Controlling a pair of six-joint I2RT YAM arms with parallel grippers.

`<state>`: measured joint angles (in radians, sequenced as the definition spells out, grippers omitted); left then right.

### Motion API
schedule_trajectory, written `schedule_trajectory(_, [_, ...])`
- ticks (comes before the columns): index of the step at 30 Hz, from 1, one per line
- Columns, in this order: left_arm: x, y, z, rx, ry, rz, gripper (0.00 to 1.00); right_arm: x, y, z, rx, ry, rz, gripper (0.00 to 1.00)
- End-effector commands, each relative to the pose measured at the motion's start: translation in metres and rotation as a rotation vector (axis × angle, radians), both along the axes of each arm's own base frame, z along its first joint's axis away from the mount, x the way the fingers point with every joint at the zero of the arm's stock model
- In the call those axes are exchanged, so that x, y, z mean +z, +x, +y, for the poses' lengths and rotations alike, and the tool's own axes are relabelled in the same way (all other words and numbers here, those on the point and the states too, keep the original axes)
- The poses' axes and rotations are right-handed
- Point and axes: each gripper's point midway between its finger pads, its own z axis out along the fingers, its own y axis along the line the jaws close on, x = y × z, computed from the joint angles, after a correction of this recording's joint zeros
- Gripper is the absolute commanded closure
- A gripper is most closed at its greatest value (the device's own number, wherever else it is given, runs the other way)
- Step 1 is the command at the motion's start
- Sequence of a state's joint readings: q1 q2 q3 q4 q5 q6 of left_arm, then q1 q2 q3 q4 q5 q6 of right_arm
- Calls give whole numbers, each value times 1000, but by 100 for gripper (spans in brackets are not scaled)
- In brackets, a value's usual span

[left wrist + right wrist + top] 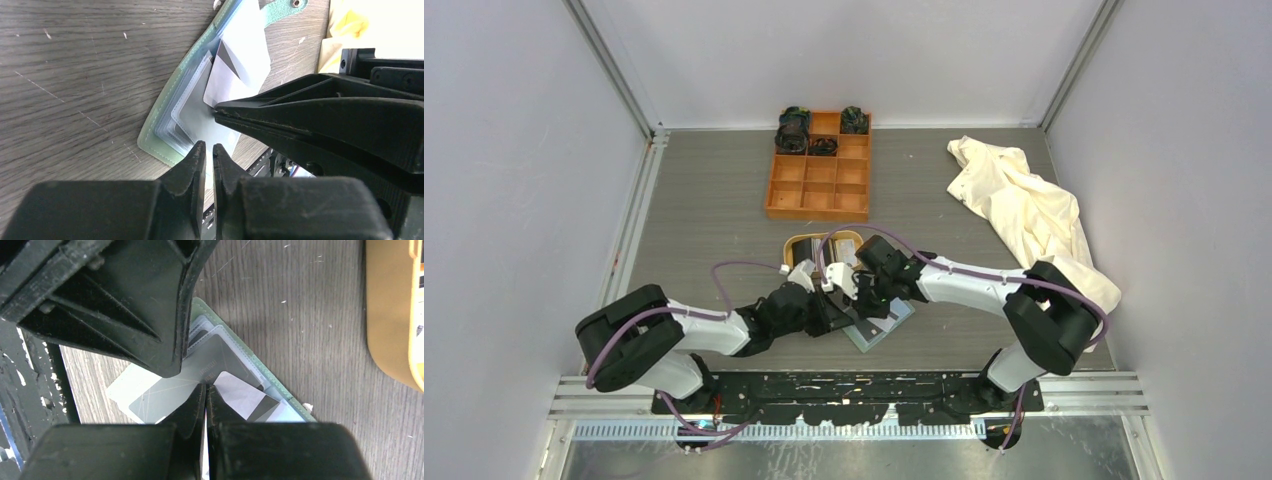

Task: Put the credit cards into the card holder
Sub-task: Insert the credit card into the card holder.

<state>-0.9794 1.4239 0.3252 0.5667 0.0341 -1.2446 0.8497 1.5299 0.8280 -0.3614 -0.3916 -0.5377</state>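
The sage-green card holder [886,328] [165,120] [240,352] lies open on the table between both arms, pale pockets up. A grey credit card [160,397] sticks out of a pocket. A white card with a dark stripe [245,397] [232,67] rests on the pockets. My right gripper [206,386] [869,295] is shut on a card, whose thin white edge [205,442] shows between its fingers; its tip [216,107] touches the pockets. My left gripper [209,145] [829,310] has its tips together but for a thin slit, resting on a pocket sheet [170,374]; nothing shows held.
An oval tan tray [822,245] [385,315] stands just behind the grippers. Farther back is an orange compartment box [819,170] with dark items in its rear cells. A cream cloth [1024,210] lies at the right. The arms' base rail [844,395] runs along the near edge.
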Motion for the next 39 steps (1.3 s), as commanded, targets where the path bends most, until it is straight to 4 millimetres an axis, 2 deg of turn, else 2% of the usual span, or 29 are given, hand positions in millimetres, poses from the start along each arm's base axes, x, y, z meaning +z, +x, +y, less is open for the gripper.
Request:
schedule_trajectory(1, [15,19,-10,29,-55,-64,89,8,16,11,-26,16,-48,94])
schedule_trajectory(8, [-5,24,-6,52,-75,-29,91,4,21,8,-53,-15,-60,94])
schedule_trajectory(15, [-23,18,7,76,-72,10,95,2,34,-1,-92,-63,-119,96])
schedule_trajectory(19, [-26,17,10,79,-62,15,95,0,42,-7,-112,-102,-159,97])
schedule_trajectory(32, [-22,20,10,70,-54,6,95,13,65,-26,-181,-146,-240,97])
schedule_trajectory(35, [-16,20,8,60,-55,-3,94,23,53,-21,-148,-84,-175,96])
schedule_trajectory(39, [-3,20,8,42,-45,-20,91,30,20,-14,-27,5,-42,93])
